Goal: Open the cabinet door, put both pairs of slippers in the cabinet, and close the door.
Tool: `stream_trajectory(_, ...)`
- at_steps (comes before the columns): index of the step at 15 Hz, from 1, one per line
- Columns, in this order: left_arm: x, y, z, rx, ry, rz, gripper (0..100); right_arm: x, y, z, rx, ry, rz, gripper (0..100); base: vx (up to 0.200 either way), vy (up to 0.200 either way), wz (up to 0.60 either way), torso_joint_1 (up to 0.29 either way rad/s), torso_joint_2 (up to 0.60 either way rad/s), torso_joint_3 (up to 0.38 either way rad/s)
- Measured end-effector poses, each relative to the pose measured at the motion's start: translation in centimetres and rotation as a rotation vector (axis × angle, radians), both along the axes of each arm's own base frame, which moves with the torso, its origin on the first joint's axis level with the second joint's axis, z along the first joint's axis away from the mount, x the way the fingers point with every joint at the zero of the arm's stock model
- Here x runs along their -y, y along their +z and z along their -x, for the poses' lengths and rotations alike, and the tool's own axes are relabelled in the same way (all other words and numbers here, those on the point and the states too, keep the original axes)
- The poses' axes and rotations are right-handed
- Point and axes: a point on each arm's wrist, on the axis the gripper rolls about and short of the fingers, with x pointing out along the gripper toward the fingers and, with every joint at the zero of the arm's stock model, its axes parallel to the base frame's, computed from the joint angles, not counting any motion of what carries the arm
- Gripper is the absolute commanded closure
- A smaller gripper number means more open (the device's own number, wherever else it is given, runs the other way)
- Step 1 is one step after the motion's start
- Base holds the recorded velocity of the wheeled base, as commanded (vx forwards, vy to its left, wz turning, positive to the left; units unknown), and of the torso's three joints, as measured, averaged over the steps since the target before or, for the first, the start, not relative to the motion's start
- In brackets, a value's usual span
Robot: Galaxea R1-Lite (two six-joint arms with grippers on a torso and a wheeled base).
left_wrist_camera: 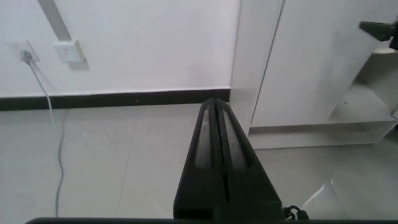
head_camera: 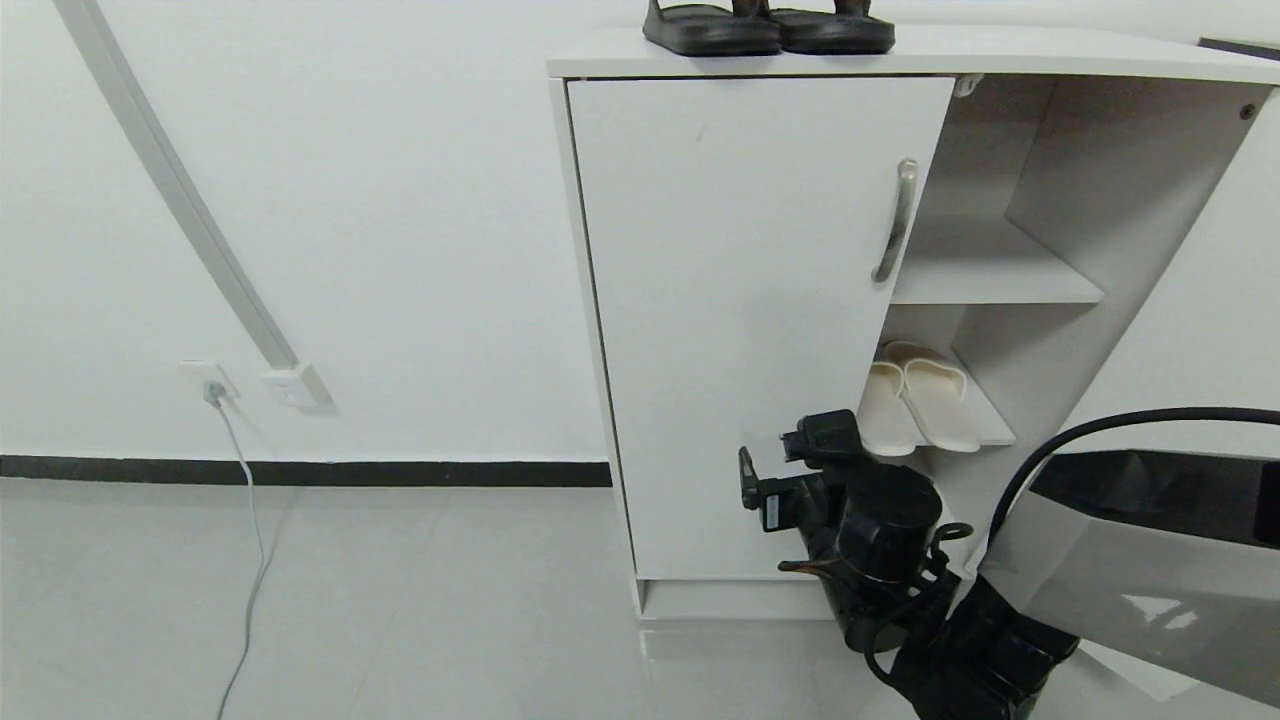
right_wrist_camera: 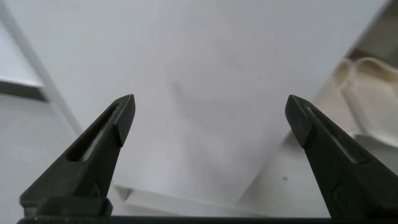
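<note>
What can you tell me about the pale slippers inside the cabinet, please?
The pale slippers are a cream pair with a smooth, foam-like look. They lie flat, soles down, side by side and touching each other, on the lower shelf in the open right side of the cabinet. They sit just beside the edge of the closed door. Apart from the shelf, nothing visibly touches them.

The cabinet [head_camera: 740, 330] is white, its handle [head_camera: 897, 222] silver, and there are black slippers [head_camera: 765, 28] and cream slippers [head_camera: 915, 400].
</note>
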Motion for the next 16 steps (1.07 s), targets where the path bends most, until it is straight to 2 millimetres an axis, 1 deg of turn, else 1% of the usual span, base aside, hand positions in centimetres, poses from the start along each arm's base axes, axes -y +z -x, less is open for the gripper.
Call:
stream_trajectory(7,0.0,0.0,0.0,0.0,0.001,0.0,100,-0.1,0.5,-0.1,0.022,0.0,-0.02,0,0.0,0.0,0.0,0.0,-0.01,-0.005)
stream_trajectory(10,0.0,0.0,0.0,0.0,0.001,0.001,100,-0.2,1.3,0.0,0.047,0.004,-0.043,0,0.0,0.0,0.0,-0.001,-0.18,-0.299)
stream_trajectory(11,0.0,0.0,0.0,-0.002,0.001,0.001,100,-0.2,1.3,0.0,0.041,0.005,-0.037,0,0.0,0.0,0.0,0.036,-0.37,-0.369)
stream_trajectory(16,0.0,0.0,0.0,0.0,0.001,0.002,100,-0.1,1.7,0.1,0.05,0.004,-0.045,0,0.0,0.0,0.0,0.058,-0.5,-0.366)
